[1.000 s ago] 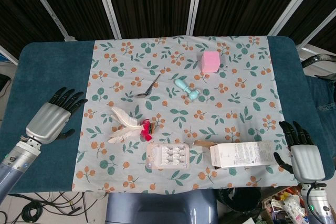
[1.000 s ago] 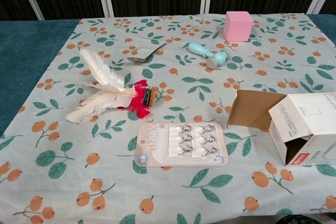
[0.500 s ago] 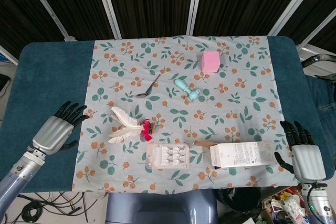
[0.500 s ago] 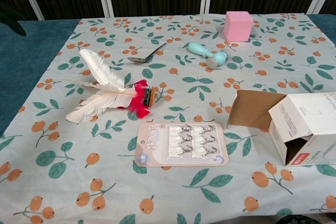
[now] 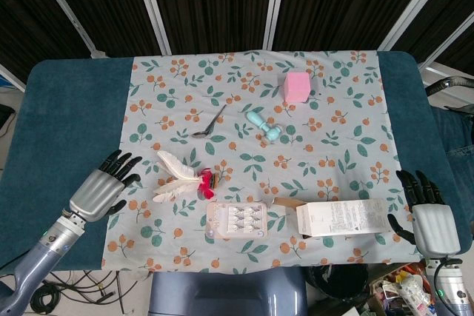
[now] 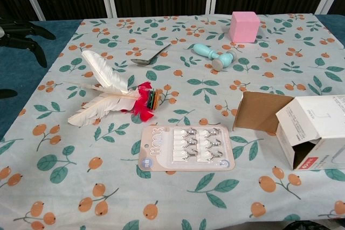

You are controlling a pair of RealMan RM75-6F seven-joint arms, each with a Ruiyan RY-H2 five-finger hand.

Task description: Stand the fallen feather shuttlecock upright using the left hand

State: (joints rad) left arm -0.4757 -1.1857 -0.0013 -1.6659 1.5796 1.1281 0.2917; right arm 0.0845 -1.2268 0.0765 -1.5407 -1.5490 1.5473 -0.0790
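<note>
The feather shuttlecock (image 5: 182, 180) (image 6: 114, 98) lies on its side on the floral cloth, white feathers pointing left, red tuft and dark base to the right. My left hand (image 5: 101, 190) hovers open just left of the feathers, fingers spread toward them, not touching. In the chest view only its dark fingertips (image 6: 24, 37) show at the left edge. My right hand (image 5: 429, 218) hovers open at the table's right front corner, holding nothing.
A blister card of hooks (image 5: 235, 220) lies just in front of the shuttlecock. An open white carton (image 5: 341, 217) lies to its right. A spoon (image 5: 209, 123), a teal stamp-like piece (image 5: 264, 125) and a pink cube (image 5: 297, 87) sit farther back.
My left hand has moved right and toward the table's front, nearing the shuttlecock's feathers; its fingertips now enter the chest view. The right hand and the objects have not moved.
</note>
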